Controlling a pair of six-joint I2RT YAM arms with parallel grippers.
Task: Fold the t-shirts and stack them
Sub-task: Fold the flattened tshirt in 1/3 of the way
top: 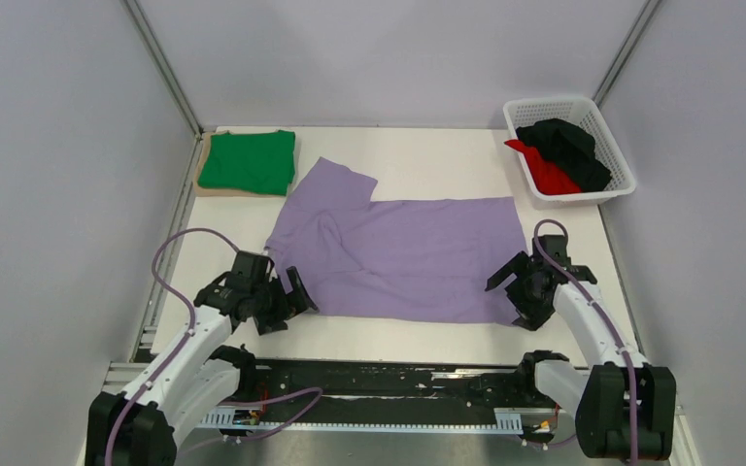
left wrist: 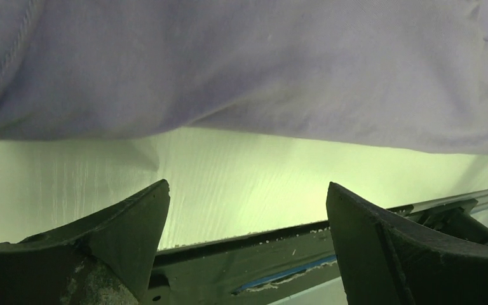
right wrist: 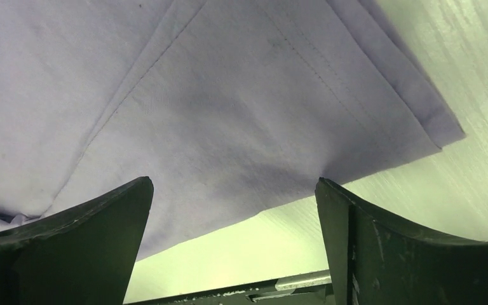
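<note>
A large lilac t-shirt (top: 398,257) lies spread flat in the middle of the table, one sleeve pointing to the back left. My left gripper (top: 287,301) is open at its near left corner, and in the left wrist view (left wrist: 248,187) the cloth edge (left wrist: 241,70) lies just beyond the fingertips. At the near right corner my right gripper (top: 513,296) is open too, its jaws (right wrist: 234,181) straddling the hem (right wrist: 229,127) without holding it. A folded green t-shirt (top: 248,160) rests at the back left. Black (top: 568,141) and red (top: 549,173) t-shirts sit in the basket.
The green shirt lies on a flat tan board (top: 233,193). A white lattice basket (top: 544,104) stands at the back right corner. Grey walls with metal posts enclose the table on three sides. The arms' black base rail (top: 389,383) runs along the near edge.
</note>
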